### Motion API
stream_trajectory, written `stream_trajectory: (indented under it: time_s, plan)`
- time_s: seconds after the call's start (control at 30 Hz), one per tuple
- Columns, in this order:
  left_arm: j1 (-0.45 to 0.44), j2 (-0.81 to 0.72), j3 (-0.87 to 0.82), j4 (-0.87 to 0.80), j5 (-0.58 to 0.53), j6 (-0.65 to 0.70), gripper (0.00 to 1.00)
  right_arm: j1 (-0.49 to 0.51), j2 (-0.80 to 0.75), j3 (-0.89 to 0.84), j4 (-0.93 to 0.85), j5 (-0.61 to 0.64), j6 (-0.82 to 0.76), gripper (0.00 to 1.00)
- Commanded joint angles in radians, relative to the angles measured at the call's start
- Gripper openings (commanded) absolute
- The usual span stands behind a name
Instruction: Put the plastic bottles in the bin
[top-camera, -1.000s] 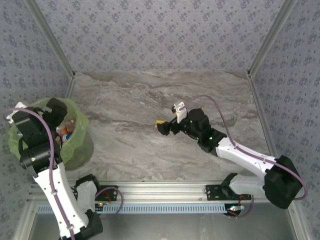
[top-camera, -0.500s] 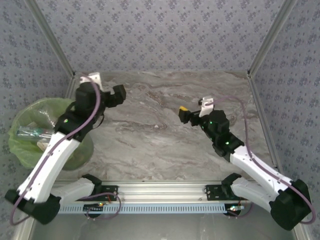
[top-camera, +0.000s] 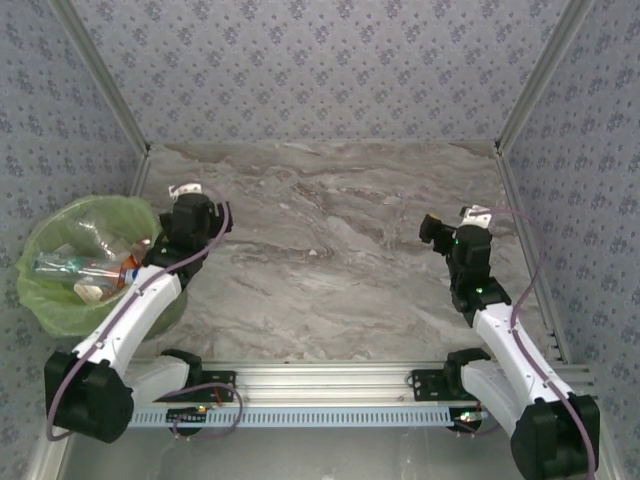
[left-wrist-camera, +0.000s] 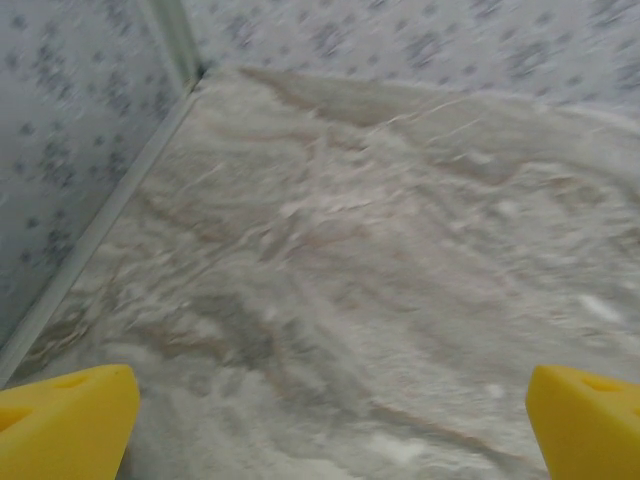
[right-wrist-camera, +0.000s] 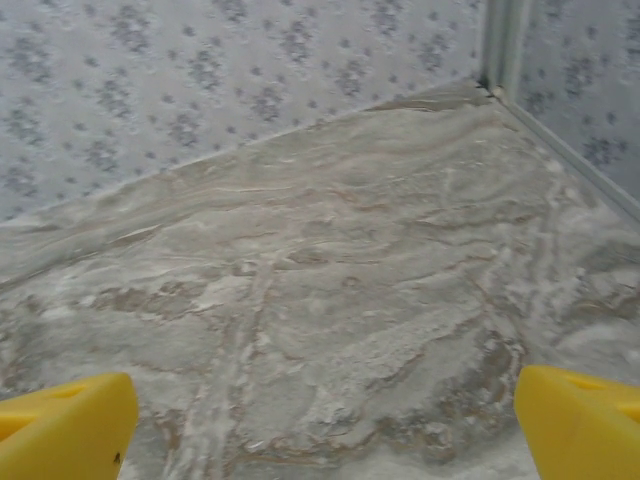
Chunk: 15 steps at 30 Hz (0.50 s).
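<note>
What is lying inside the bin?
The bin holds several plastic bottles, lying on their sides in a loose pile. Whether more lie underneath cannot be seen, since the upper ones cover them.

A grey-brown marble-patterned tabletop (top-camera: 330, 220) is enclosed on three sides by walls (top-camera: 320, 70) papered in a small floral print; metal corner strips (top-camera: 105, 85), seemingly aluminium, are fixed between them.

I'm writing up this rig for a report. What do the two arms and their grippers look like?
Both the left arm and right arm have white links between black joints, each with a thin lilac cable. Small green lights glow on the right arm. The left gripper and right gripper have bright yellow fingertips.
</note>
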<state>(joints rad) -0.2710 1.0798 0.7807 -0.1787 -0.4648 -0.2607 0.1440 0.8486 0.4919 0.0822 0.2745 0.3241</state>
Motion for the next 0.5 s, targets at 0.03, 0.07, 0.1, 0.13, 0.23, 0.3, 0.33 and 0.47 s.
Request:
stream_trajectory:
  time_s: [0.03, 0.07, 0.1, 0.13, 0.23, 0.3, 0.33, 0.47]
  plan:
    - [0.105, -0.049, -0.127, 0.196, 0.053, 0.036, 0.99, -0.053, -0.017, -0.015, -0.016, 0.007, 0.038, 0.99]
    - [0.129, -0.054, -0.162, 0.235, 0.056, 0.044, 0.99, -0.063, -0.017, -0.016, -0.018, 0.002, 0.035, 0.99]
    - [0.150, -0.058, -0.197, 0.275, 0.061, 0.047, 0.99, -0.074, -0.018, -0.019, -0.019, -0.005, 0.033, 0.99]
    - [0.171, -0.061, -0.223, 0.311, 0.071, 0.045, 0.99, -0.083, -0.017, -0.020, -0.022, -0.014, 0.032, 0.99]
    - [0.232, -0.063, -0.316, 0.455, 0.155, 0.049, 0.99, -0.111, -0.016, -0.030, -0.022, -0.041, 0.027, 0.99]
    - [0.253, -0.038, -0.346, 0.511, 0.186, 0.076, 0.99, -0.128, -0.014, -0.043, -0.008, -0.067, 0.022, 0.99]
    - [0.256, -0.020, -0.346, 0.517, 0.203, 0.093, 0.99, -0.134, -0.014, -0.050, 0.001, -0.078, 0.020, 0.99]
    - [0.259, 0.086, -0.340, 0.577, 0.290, 0.140, 0.99, -0.145, -0.008, -0.070, 0.031, -0.102, 0.020, 0.99]
